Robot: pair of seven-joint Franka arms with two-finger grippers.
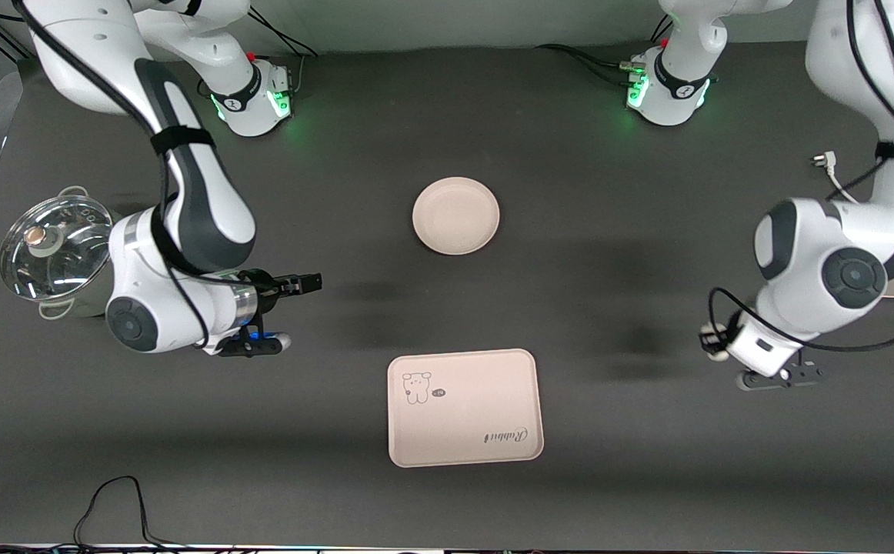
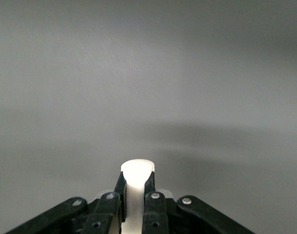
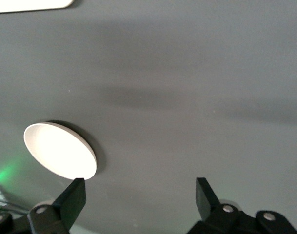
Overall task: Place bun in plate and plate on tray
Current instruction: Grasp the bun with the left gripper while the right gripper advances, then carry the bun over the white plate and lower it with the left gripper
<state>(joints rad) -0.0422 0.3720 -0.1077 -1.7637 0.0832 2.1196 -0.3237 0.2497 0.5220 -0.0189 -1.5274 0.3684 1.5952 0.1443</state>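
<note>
Between plate (image 1: 455, 215) at 12 o'clock and tray (image 1: 465, 407) at 6, bare desk (image 1: 608, 269); neither holds anything; left end effector (image 2: 136, 187) clamps the bun (image 2: 137, 173), right end effector (image 3: 138, 195) gapes wide.

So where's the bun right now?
The bun is clamped in the left gripper, up over bare table toward the left arm's end, well apart from the plate and the tray.

Cream plate (image 1: 455, 215), off-white bun (image 2: 137, 171), cartoon-printed cream tray (image 1: 465, 407).
</note>
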